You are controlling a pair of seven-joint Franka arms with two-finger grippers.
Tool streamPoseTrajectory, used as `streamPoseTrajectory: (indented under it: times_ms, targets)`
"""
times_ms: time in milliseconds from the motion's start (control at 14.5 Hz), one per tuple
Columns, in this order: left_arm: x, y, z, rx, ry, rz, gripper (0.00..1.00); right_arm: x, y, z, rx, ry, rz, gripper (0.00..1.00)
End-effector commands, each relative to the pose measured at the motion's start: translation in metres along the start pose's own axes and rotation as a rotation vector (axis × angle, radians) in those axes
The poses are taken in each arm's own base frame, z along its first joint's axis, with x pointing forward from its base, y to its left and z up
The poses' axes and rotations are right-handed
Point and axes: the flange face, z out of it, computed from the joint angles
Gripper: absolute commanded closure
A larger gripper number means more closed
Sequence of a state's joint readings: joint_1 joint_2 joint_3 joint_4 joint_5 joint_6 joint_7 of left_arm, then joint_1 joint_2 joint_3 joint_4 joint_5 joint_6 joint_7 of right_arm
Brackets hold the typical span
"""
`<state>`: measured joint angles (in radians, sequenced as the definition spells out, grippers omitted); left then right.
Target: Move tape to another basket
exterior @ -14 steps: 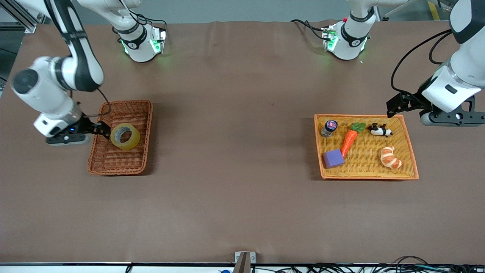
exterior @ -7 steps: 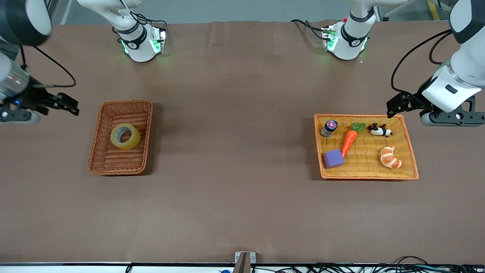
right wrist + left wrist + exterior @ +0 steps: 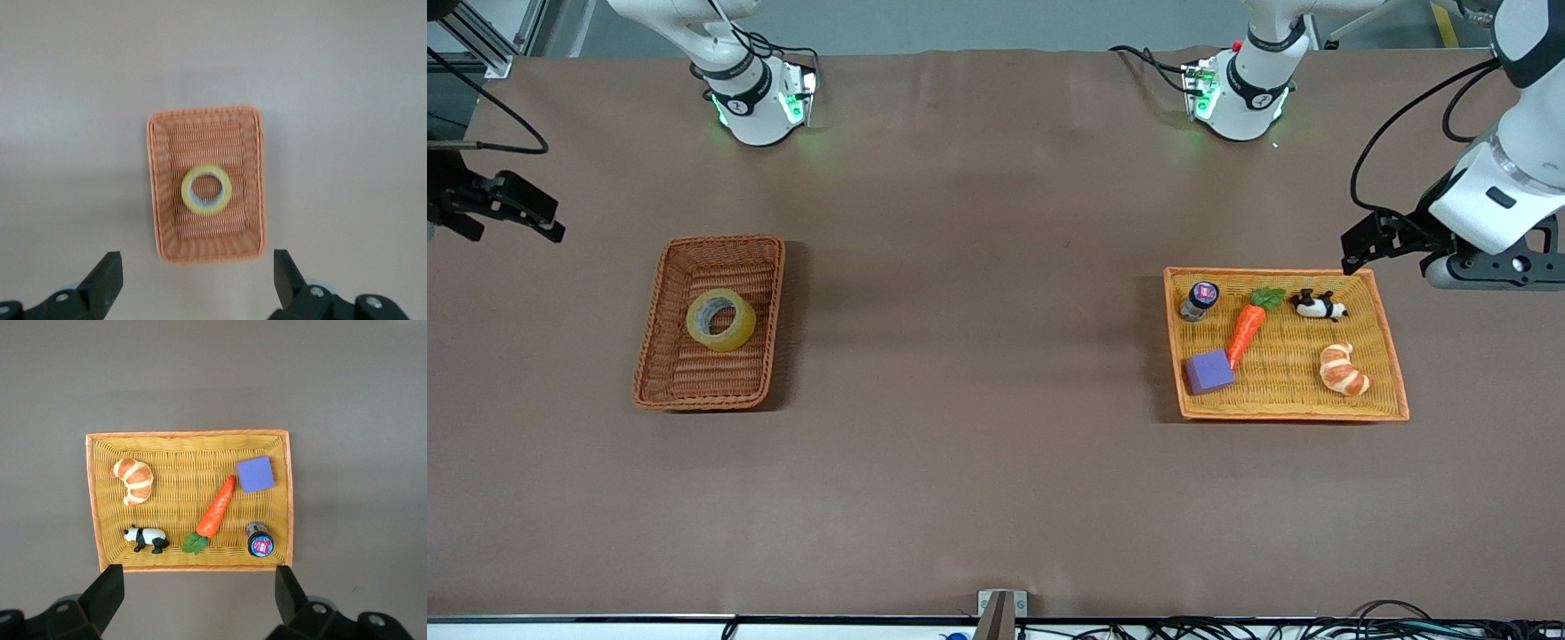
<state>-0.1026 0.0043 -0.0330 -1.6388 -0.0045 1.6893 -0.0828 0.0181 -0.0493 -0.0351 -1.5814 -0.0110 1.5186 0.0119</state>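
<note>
The tape (image 3: pixel 720 320), a yellowish ring, lies flat in the reddish-brown wicker basket (image 3: pixel 694 369) at the right arm's end of the table. In the right wrist view the tape (image 3: pixel 207 190) sits in the middle of the basket (image 3: pixel 160 200). My right gripper (image 3: pixel 538 213) is open and empty, raised over the bare table beside the basket, toward the table's end. In its own view the right gripper (image 3: pixel 197 267) has its jaws wide apart. My left gripper (image 3: pixel 1356 249) is open and empty, up over the table by the orange-yellow tray; in its own view it (image 3: pixel 197 577) holds nothing.
The orange-yellow woven tray (image 3: pixel 1289 415) at the left arm's end holds a croissant (image 3: pixel 1343 370), a carrot (image 3: pixel 1247 327), a panda figure (image 3: pixel 1319 306), a purple cube (image 3: pixel 1209 371) and a small jar (image 3: pixel 1200 300). The tray (image 3: pixel 187 434) sits in the middle of the left wrist view.
My right gripper has moved from the tape's edge in the basket up and away toward the table's end. The tape stays in the basket. My left gripper rose slightly.
</note>
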Motion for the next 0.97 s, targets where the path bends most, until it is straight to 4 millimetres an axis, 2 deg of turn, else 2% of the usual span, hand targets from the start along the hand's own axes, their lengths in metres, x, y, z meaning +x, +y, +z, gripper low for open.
streamPoseTrajectory:
  times_ms: [0, 138, 276, 897]
  targets:
    - [-0.013, 0.004, -0.019, 0.011, -0.001, -0.006, 0.00, 0.000, -0.004, -0.003, 0.007, -0.023, 0.008, 0.00]
    - [-0.013, 0.001, -0.024, 0.011, 0.008, -0.007, 0.00, 0.003, 0.002, -0.003, 0.012, -0.010, 0.012, 0.00]
    - [-0.012, 0.000, -0.031, 0.010, 0.019, -0.007, 0.00, 0.003, -0.002, -0.002, 0.006, -0.007, 0.002, 0.00]
    - [-0.012, -0.001, -0.026, 0.013, -0.004, -0.007, 0.00, 0.003, -0.001, 0.000, 0.012, -0.016, 0.001, 0.00]
